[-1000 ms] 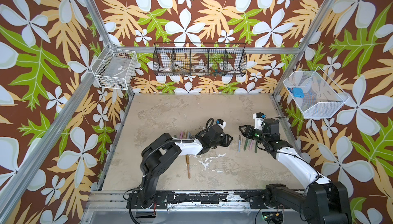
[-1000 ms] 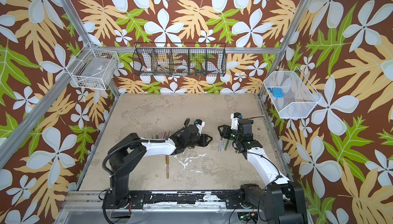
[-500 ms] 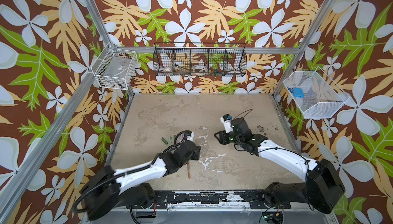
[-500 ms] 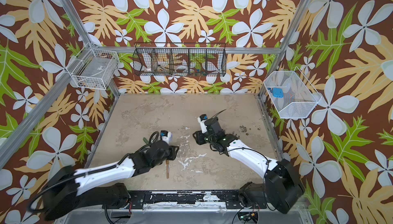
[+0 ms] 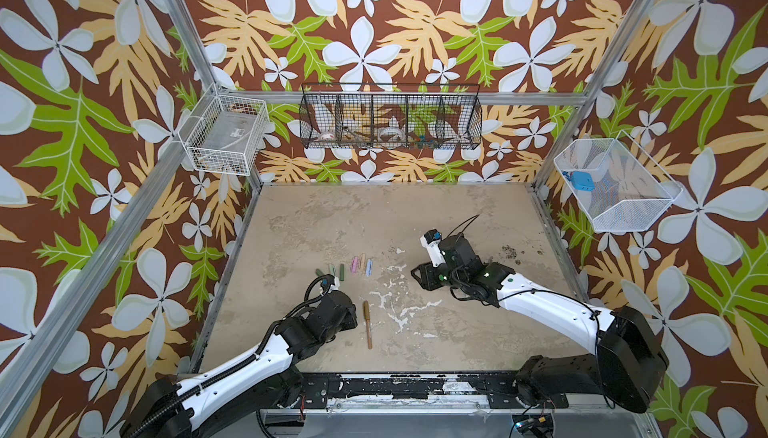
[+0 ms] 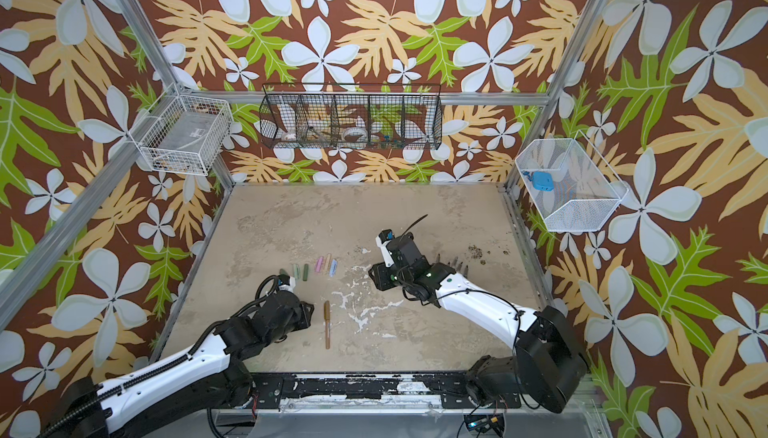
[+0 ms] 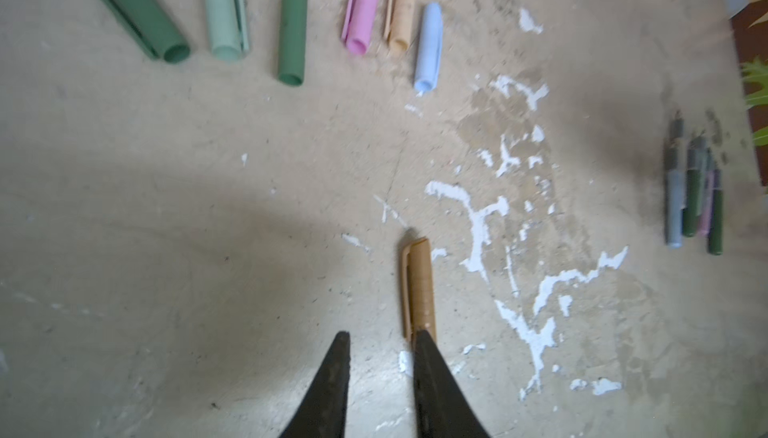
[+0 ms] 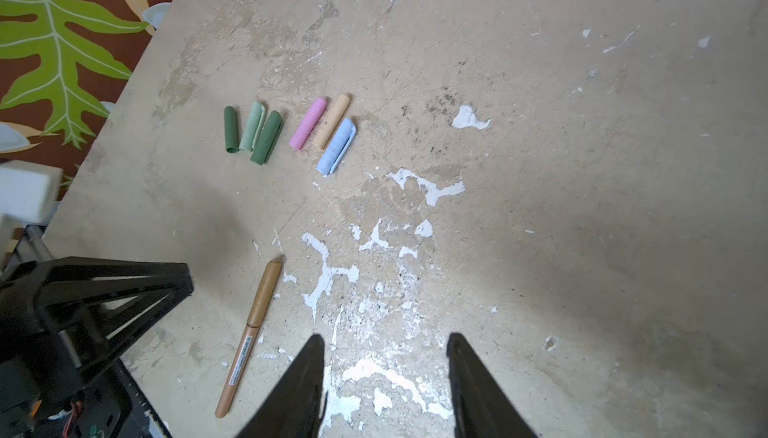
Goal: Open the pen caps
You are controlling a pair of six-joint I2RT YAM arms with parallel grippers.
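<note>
A second ago both grippers met near the middle of the table (image 5: 415, 215); now they are apart. The left gripper (image 7: 382, 333) has drawn back to the lower left of both top views. Its fingers are narrow and empty, just beside the brown pen (image 5: 368, 323). One finger overlaps the end of the brown cap (image 7: 419, 286); whether it touches, I cannot tell. The right gripper (image 8: 385, 336) has left the bare pens (image 7: 690, 203) and hangs near the centre, fingers moderately wide, holding nothing. Six loose caps (image 8: 308, 124) lie in a row left of centre. I judge only the brown cap remains to pull.
</note>
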